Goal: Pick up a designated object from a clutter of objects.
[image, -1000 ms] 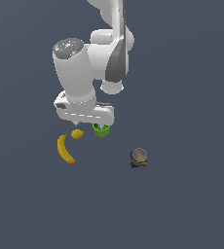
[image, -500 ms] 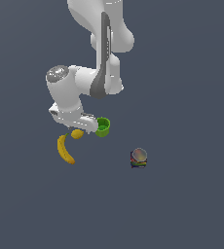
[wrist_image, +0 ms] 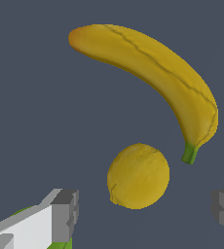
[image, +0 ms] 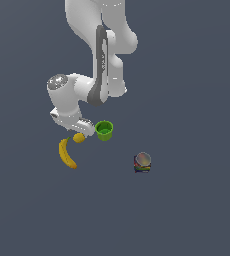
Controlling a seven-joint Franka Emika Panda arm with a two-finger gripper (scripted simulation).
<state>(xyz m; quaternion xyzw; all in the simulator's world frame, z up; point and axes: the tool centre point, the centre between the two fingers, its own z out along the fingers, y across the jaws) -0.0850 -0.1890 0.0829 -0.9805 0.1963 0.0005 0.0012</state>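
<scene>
I have come down a good way over the last second, and my jaws [wrist_image: 143,209] now hang low and spread wide, which I judge puts me late in the approach with the grasp not yet begun. The lemon [wrist_image: 138,175] lies between the two fingers [wrist_image: 65,214] but a little ahead of them, touching neither. Just beyond it curves the banana [wrist_image: 153,68], its green stem close to the lemon. On the bench [image: 197,75] the green cup [image: 104,130] sits just beside; the can [image: 142,162] lies well apart.
</scene>
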